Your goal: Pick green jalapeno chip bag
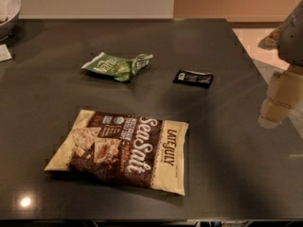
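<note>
The green jalapeno chip bag [117,65] is small and crumpled, with white lettering. It lies on the dark table [227,141], left of centre toward the far side. My gripper [279,100] hangs at the right edge of the view, over the table's right edge. It is far to the right of the green bag, does not touch it, and holds nothing that I can see.
A large brown-and-cream "Sea Salt" chip bag [123,150] lies flat in front of the green bag. A small black packet [192,78] lies to the right of the green bag. A white bowl [7,11] and a white paper [4,52] sit at the far left edge.
</note>
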### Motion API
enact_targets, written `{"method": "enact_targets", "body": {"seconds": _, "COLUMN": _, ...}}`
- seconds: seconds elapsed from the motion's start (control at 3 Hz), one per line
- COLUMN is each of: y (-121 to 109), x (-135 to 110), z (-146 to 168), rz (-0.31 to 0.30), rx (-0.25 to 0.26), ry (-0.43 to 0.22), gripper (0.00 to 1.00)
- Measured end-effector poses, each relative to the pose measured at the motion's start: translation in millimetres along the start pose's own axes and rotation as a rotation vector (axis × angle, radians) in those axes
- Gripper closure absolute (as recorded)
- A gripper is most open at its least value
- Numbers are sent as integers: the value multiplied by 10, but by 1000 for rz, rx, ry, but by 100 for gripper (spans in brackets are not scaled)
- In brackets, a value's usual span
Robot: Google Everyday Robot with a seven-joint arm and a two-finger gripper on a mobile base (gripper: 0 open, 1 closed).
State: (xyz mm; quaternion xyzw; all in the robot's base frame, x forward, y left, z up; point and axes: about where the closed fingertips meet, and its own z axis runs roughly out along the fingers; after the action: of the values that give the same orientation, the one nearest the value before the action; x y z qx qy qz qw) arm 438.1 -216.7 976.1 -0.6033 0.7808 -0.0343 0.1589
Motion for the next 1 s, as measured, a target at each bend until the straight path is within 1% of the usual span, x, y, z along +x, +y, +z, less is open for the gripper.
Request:
{"method": "enact_targets", "body": {"seconds": 0.33, "y": 0, "x": 0, "z": 0, "rz": 0, "rx": 0, "ry": 0, "gripper": 0}}
{"method": "enact_targets", "body": {"seconds": 0.67, "y": -166, "x": -99, "z": 62, "rz": -10, "rx": 4, "ry": -24, "gripper": 0}}
{"method": "enact_targets", "body": {"seconds": 1.0, "y": -442, "x": -301, "z": 194, "rz": -35, "rx": 6, "ry": -78, "gripper": 0}}
